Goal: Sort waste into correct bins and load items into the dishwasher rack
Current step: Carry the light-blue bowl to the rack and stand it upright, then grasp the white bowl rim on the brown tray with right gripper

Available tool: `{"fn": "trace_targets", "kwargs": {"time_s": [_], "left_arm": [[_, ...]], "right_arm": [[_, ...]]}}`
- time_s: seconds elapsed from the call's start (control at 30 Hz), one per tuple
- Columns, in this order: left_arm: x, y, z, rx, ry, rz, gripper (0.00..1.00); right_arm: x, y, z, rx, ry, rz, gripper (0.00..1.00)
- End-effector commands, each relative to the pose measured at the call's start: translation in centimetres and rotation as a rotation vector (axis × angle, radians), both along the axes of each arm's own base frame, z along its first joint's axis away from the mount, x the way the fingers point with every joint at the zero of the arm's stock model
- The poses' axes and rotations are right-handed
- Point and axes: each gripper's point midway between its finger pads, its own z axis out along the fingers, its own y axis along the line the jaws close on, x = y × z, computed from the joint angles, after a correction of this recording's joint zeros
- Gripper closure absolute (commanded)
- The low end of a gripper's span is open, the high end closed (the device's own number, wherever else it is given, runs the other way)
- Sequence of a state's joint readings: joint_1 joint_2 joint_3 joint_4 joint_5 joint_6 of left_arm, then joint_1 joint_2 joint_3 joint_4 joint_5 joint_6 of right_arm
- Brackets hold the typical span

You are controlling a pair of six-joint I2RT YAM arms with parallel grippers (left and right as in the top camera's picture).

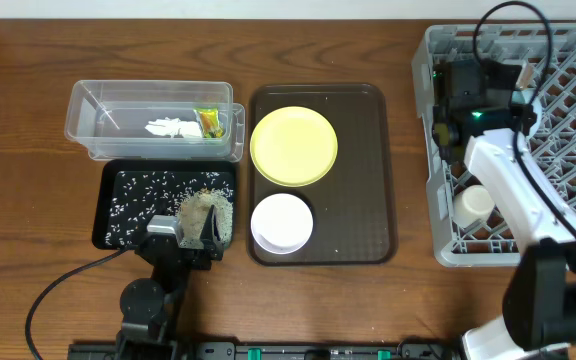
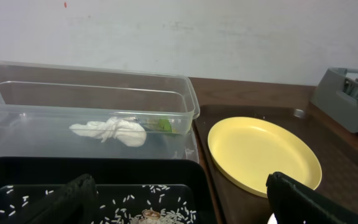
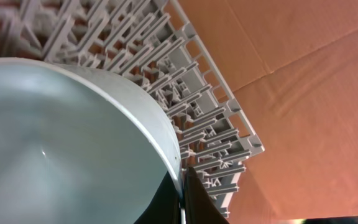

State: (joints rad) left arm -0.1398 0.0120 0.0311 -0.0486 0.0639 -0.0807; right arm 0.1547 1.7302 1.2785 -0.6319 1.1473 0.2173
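My left gripper (image 1: 196, 228) (image 2: 180, 186) hangs open over the right end of the black tray (image 1: 118, 215) (image 2: 55, 171), above a heap of rice scraps (image 1: 208, 212) (image 2: 160, 214). Nothing sits between its fingers. The clear tub (image 1: 83, 125) (image 2: 185, 99) holds the white napkin (image 1: 173, 128) (image 2: 114, 132) and the green-orange wrapper (image 1: 209, 122) (image 2: 162, 126). My right gripper (image 3: 182, 186) is shut on the rim of the light blue bowl (image 3: 61, 143), tilted over the grey rack (image 1: 436, 200) (image 3: 191, 93). A white cup (image 1: 473, 204) lies in the rack.
A dark brown serving tray (image 1: 363, 170) (image 2: 229, 199) carries the yellow plate (image 1: 293, 146) (image 2: 263, 152) and a white bowl (image 1: 282, 222). My right arm (image 1: 513, 185) crosses the rack's left half. A cable (image 1: 58, 285) trails from the left arm.
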Motion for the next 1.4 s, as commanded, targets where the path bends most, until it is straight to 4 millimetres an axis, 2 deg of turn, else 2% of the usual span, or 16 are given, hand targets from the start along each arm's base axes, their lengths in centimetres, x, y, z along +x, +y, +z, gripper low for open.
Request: {"fn": "trace_targets", "kwargs": {"time_s": [0.0, 0.13, 0.33, 0.43, 0.53, 0.63, 0.7, 0.83, 0.9, 0.97, 1.0, 1.03, 1.1, 1.2, 1.37], "left_arm": [[0.0, 0.2, -1.5, 0.011, 0.034, 0.007, 0.10], [0.0, 0.2, -1.5, 0.011, 0.034, 0.007, 0.10], [0.0, 0.2, -1.5, 0.011, 0.034, 0.007, 0.10], [0.0, 0.2, -1.5, 0.011, 0.034, 0.007, 0.10], [0.0, 0.2, -1.5, 0.011, 0.034, 0.007, 0.10], [0.0, 0.2, -1.5, 0.011, 0.034, 0.007, 0.10], [0.0, 0.2, -1.5, 0.011, 0.034, 0.007, 0.10], [0.0, 0.2, -1.5, 0.011, 0.034, 0.007, 0.10], [0.0, 0.2, -1.5, 0.011, 0.034, 0.007, 0.10], [0.0, 0.2, -1.5, 0.011, 0.034, 0.007, 0.10], [0.0, 0.2, -1.5, 0.011, 0.034, 0.007, 0.10], [0.0, 0.2, -1.5, 0.011, 0.034, 0.007, 0.10], [0.0, 0.2, -1.5, 0.011, 0.034, 0.007, 0.10], [0.0, 0.2, -1.5, 0.011, 0.034, 0.007, 0.10], [0.0, 0.2, -1.5, 0.011, 0.034, 0.007, 0.10]], "right_arm": [[0.1, -0.6, -0.6, -0.074, 0.062, -0.015, 0.99], [0.7, 0.2, -1.8, -0.075, 0.107, 0.019, 0.99], [0.9, 4.1, -3.8, -0.032, 0.193, 0.138, 0.96], [0.1, 5.6, -4.2, -0.038, 0.248, 0.174, 0.84], [-0.8, 6.3, -4.5, -0.014, 0.237, 0.161, 0.77], [-1.5, 7.9, -5.9, 0.110, 0.266, 0.204, 0.64], [-1.8, 9.3, -6.4, 0.190, 0.281, 0.244, 0.62], [-2.7, 14.1, -6.3, 0.430, 0.300, 0.379, 0.55], [-4.0, 18.4, -5.8, 0.618, 0.316, 0.499, 0.54], [-6.0, 24.1, -4.9, 0.852, 0.344, 0.660, 0.53], [-6.6, 25.7, -4.6, 0.916, 0.356, 0.707, 0.53], [-7.7, 28.5, -4.1, 1.014, 0.379, 0.785, 0.50], [-9.6, 32.4, -3.6, 1.140, 0.418, 0.874, 0.44], [-11.5, 34.8, -5.2, 1.173, 0.459, 0.822, 0.44], [-12.8, 35.3, -10.3, 1.070, 0.523, 0.676, 0.45]]}}
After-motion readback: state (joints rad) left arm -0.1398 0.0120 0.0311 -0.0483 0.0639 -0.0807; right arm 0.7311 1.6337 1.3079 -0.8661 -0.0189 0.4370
